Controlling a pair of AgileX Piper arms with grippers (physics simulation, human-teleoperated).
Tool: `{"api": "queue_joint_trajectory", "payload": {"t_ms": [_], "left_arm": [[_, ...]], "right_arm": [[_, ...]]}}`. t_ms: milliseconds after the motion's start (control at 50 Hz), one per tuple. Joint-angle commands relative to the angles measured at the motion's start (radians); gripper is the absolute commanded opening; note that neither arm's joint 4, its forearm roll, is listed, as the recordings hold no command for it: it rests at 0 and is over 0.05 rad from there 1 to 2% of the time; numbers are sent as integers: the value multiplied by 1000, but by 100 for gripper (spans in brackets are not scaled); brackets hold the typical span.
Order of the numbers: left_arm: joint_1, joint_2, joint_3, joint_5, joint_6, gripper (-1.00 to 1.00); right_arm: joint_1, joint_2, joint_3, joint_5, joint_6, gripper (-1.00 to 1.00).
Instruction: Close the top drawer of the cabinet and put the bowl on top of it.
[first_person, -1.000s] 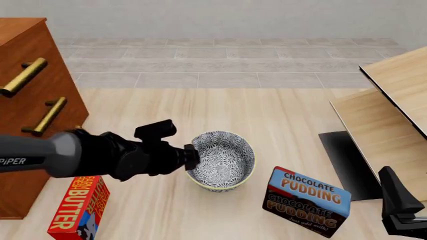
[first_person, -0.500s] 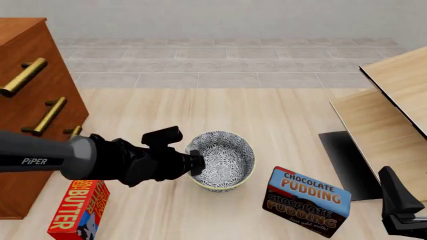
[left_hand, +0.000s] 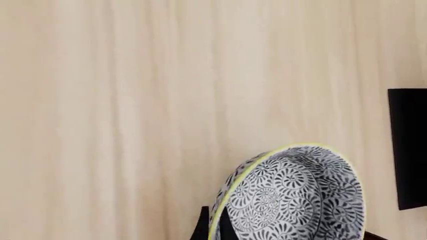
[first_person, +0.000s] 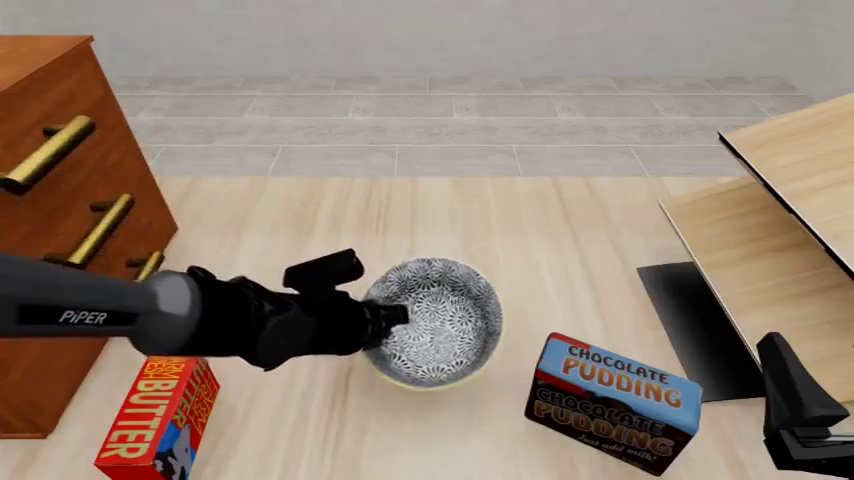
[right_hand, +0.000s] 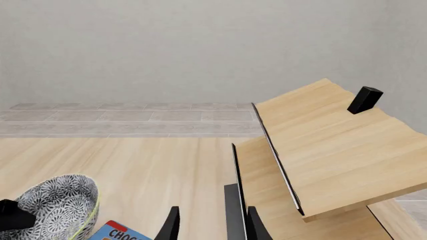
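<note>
The bowl (first_person: 441, 318), blue-grey and white with a pale yellowish rim, hangs tilted just above the table in the front view. My left gripper (first_person: 388, 314) is shut on its left rim. In the left wrist view one finger (left_hand: 201, 228) is outside the bowl (left_hand: 297, 195) and the other is inside the rim. The cabinet (first_person: 60, 110) stands at the far left. Its top drawer (first_person: 47, 153) looks flush with the two lower fronts. My right gripper (first_person: 798, 405) waits at the bottom right, open and empty (right_hand: 213, 227), far from the bowl (right_hand: 57, 210).
A chocolate pudding box (first_person: 614, 400) stands just right of the bowl. A red butter box (first_person: 158, 415) lies under my left arm, beside the cabinet. A tilted pale wooden stand (first_person: 787, 220) on a black base (first_person: 687, 325) fills the right side.
The left gripper has gripped the bowl's rim. The bowl has risen a little, shifted left and tipped. The right arm has not moved.
</note>
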Motion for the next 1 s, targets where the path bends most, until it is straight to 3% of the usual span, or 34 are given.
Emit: {"api": "queue_joint_trajectory", "payload": {"t_ms": [20, 660, 1000], "left_arm": [[29, -42, 1, 18, -1, -100], [69, -194, 13, 94, 17, -100], [77, -318, 3, 191, 7, -100]], "right_arm": [[1, 0, 0, 0, 0, 100], [1, 0, 0, 0, 0, 100], [1, 0, 0, 0, 0, 100]]}}
